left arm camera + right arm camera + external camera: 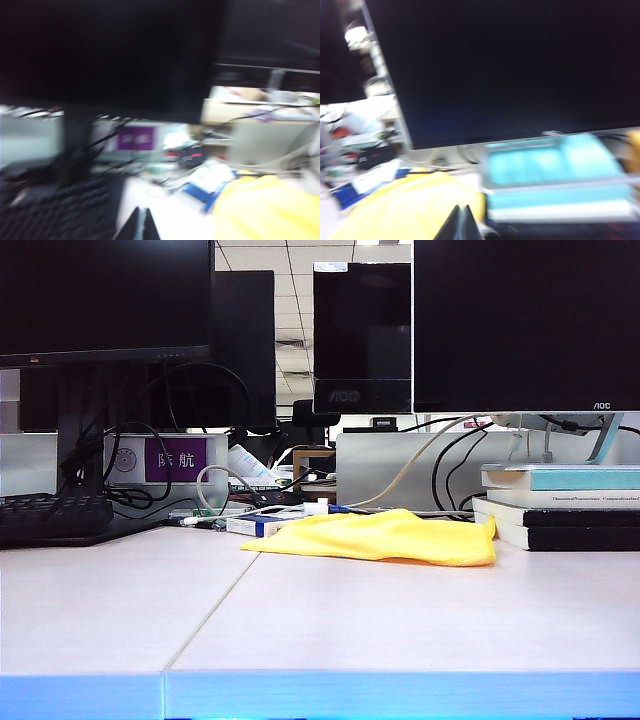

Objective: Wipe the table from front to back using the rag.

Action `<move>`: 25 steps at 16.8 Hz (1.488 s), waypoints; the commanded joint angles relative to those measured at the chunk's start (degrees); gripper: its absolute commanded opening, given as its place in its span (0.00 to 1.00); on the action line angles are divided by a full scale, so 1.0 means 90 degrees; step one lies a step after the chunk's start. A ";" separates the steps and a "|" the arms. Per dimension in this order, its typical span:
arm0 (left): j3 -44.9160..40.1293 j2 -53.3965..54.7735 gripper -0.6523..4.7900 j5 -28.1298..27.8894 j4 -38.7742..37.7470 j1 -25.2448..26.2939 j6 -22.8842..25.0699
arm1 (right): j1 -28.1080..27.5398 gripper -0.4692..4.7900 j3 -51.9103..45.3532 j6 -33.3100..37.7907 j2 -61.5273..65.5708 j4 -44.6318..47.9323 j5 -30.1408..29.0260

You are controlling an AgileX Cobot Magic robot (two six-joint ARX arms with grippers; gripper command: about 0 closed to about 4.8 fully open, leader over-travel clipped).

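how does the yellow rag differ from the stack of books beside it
The soft bright-yellow cloth rag lies crumpled and low; the stacked hardcover books rise higher with straight edges. The rag is one colour; the books are teal, white and black. Both rest at the back of the pale off-white table.

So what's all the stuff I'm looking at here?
table: one, off-white, blue-lit front edge, underneath everything
rag: one, yellow, lying at the back, right of middle
books: one stack, teal, white and black, right of the rag
monitors: several, black, along the back
keyboard: one, black, back left
cables: several, black and white, behind the rag
purple sign: one, back left
left gripper: black, jaws shut, seen only in its wrist view
right gripper: black, jaws shut, seen only in its wrist view
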 commanded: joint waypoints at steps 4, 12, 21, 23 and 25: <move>0.1797 0.1382 0.11 0.0478 -0.1535 -0.1413 0.0862 | 0.1178 0.09 0.1355 -0.0867 0.2538 0.0838 -0.0192; 0.2317 0.2038 0.11 0.0537 -0.1736 -0.2667 0.0753 | 0.1557 0.39 0.1889 -0.1001 0.5663 0.2174 -0.0877; 0.2319 0.2076 0.11 0.0491 -0.1732 -0.2739 0.0641 | 0.1688 0.84 0.3888 -0.0964 0.9022 0.2443 -0.0928; 0.2319 0.2076 0.11 0.0483 -0.1729 -0.2739 0.0641 | 0.1688 1.00 0.4607 -0.0850 0.9765 0.1804 -0.0527; 0.2319 0.2076 0.11 0.0481 -0.1729 -0.2739 0.0644 | 0.1688 1.00 0.4874 -0.0852 1.0008 0.1299 -0.0342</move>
